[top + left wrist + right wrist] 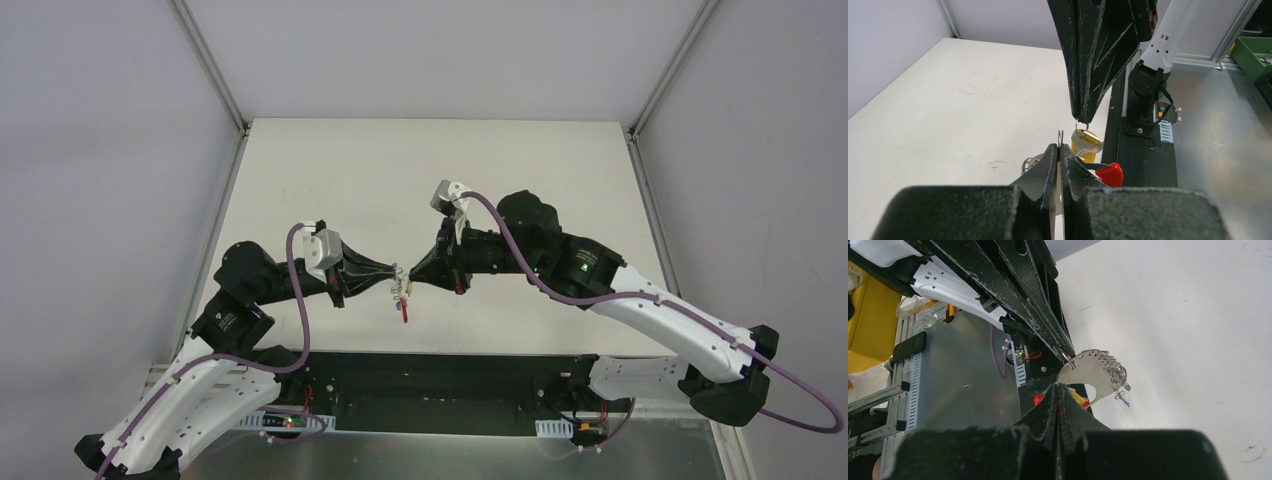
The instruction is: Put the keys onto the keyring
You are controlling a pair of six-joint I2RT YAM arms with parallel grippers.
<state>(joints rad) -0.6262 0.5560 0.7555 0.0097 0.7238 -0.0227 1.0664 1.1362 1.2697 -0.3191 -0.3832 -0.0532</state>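
No text, label, brand, number or sign is readable in any of the views.

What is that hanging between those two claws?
The keyring: the left gripper, shut, seems to pinch it, the right gripper, also shut, the yellow key's own small ring, and the key and red strap dangle below. Top and left wrist views show it.

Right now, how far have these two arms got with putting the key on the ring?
Done: both pieces are up off the table. In hand: the left end effector and right end effector are shut, tip to tip, the left on the keyring, the right on the small ring of the yellow-headed key. Left: I cannot tell whether the key is threaded on; nothing is released yet.
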